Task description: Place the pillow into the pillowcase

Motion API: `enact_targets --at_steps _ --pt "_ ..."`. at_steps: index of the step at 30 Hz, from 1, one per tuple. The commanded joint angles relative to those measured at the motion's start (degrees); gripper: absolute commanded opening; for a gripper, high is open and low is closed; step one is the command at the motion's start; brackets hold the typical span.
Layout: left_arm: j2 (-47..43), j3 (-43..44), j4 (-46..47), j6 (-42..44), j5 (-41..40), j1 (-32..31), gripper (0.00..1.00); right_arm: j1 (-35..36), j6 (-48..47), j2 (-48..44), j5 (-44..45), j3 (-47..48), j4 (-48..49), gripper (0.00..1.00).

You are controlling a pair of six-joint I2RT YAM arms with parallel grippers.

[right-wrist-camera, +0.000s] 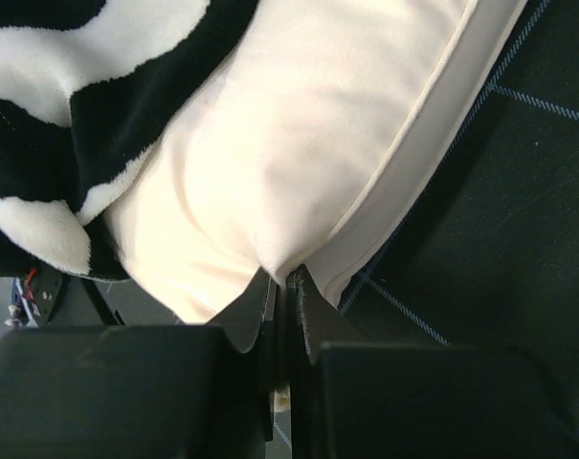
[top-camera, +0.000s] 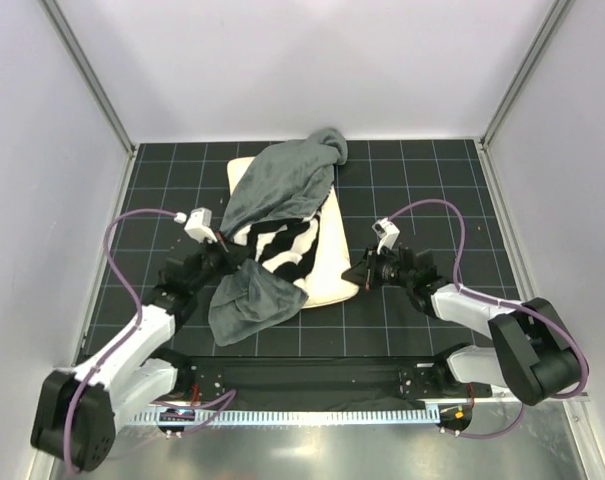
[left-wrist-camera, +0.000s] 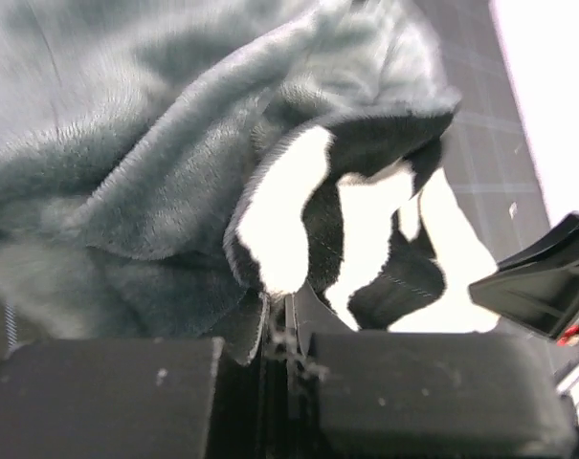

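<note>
I see the floppy pillowcase (top-camera: pixel 282 195), plush dark grey with a zebra-striped reverse, draped crumpled over the plain cream rectangular pillow (top-camera: pixel 334 262). It lies on top of the pillow rather than around it. My left end effector (top-camera: pixel 240 262) is pinched closed on the pillowcase's near fabric. My right end effector (top-camera: pixel 357 277) is clamped on the pillow's right edge. Both things lie on the black gridded counter (top-camera: pixel 422 180), enclosed by pale walls (top-camera: pixel 312 60).

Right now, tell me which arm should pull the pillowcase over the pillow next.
Left, I'd judge. The left gripper is shut on an edge of the pillowcase, so it can drag the fabric; the right gripper is pinching the pillow at its seam, anchoring it.
</note>
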Motion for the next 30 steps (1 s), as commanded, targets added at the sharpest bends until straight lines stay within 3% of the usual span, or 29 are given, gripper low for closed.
enact_targets --at_steps 1,6,9,14,16,18,24,30 --pt "-7.1 3.6 -3.6 -1.9 -6.2 -0.3 0.0 0.5 -0.5 0.2 -0.9 2.6 0.7 0.04" --pt "-16.7 8.5 -22.0 -6.6 -20.7 -0.3 0.0 0.4 -0.7 -3.0 3.6 2.5 -2.2 0.04" --pt "-20.0 12.6 -30.7 -10.1 -33.4 -0.3 0.0 0.4 -1.4 -11.6 13.2 0.7 -7.2 0.04" --pt "-15.7 22.6 -42.8 -9.8 -43.2 0.7 0.01 0.3 3.7 -33.6 44.1 -3.5 -17.5 0.04" --pt "-11.3 25.9 -48.9 -12.6 -44.5 2.1 0.0 0.0 6.9 -38.5 58.3 -3.9 -23.2 0.04" --pt "-9.2 30.0 -51.5 -15.1 -44.0 4.6 0.0 -0.9 11.7 -42.3 65.3 -1.5 -33.1 0.04" --pt "-10.8 32.3 -50.0 -14.1 -39.3 5.7 0.0 -4.1 11.5 -38.6 67.9 9.0 -45.3 0.04" --pt "-11.1 38.2 -54.4 -5.6 -36.8 5.8 0.0 -5.3 13.0 -34.1 72.8 18.3 -54.0 0.04"
